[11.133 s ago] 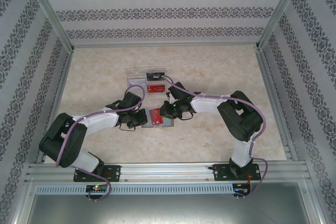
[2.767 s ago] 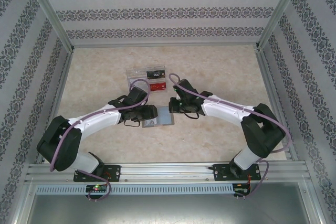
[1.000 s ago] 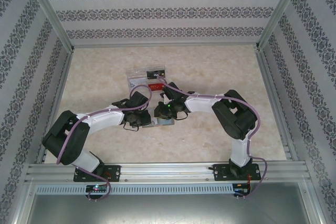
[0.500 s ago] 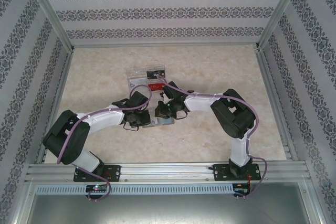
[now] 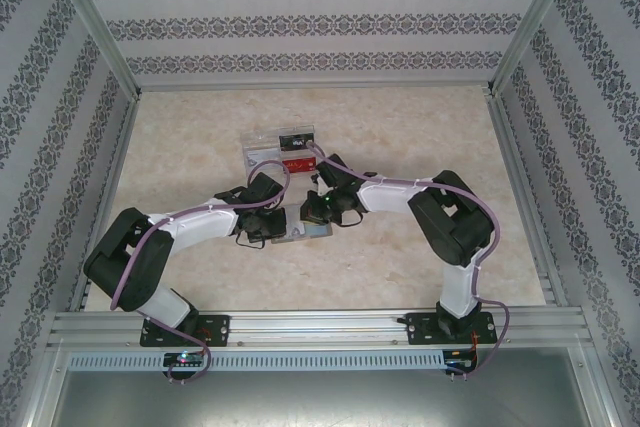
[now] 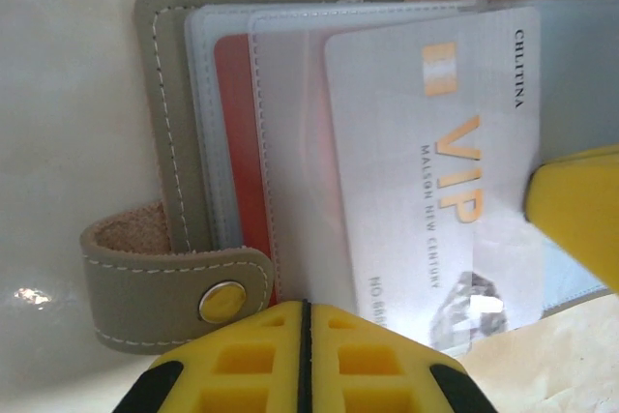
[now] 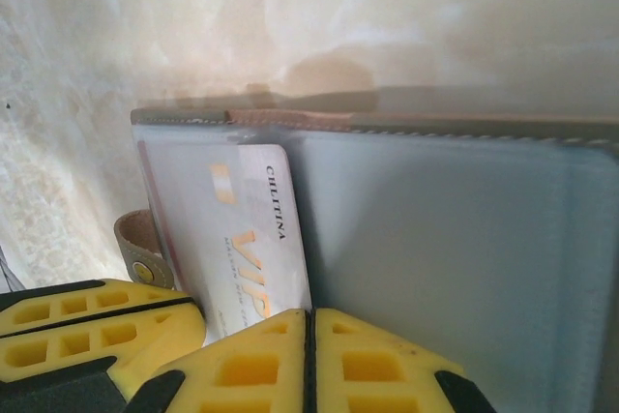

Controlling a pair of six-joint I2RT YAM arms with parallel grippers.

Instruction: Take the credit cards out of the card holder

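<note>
Both pairs of jaws have closed fully over the last second, and from above the right gripper (image 7: 309,331) sits slightly further right than half a second ago. The holder (image 6: 160,94) lies open and flat on the table (image 5: 420,137), between the two grippers and just nearer than the tray (image 5: 262,142). The left gripper (image 6: 305,321) has its pads pressed together with nothing between them; its tips stand at the holder's near edge, beside the tab (image 6: 174,282). The right gripper is likewise shut, but most likely holds the exposed edge of the white card (image 6: 426,191). That card is partly clear of its sleeve, offset toward the right gripper's side, while the red card (image 6: 237,142) remains seated close to the outer edge, by the tab. The white card's long axis runs from the holder's far edge straight toward the left fingertips, parallel to the spine; its free long edge faces the right gripper. The right arm is therefore the nearer one for extraction. The next move probably requires those jaws to stay shut on that free edge, then draw the card sideways away from the tab while the left gripper steadies the holder. Risk: the holder may slide with the card.
</note>
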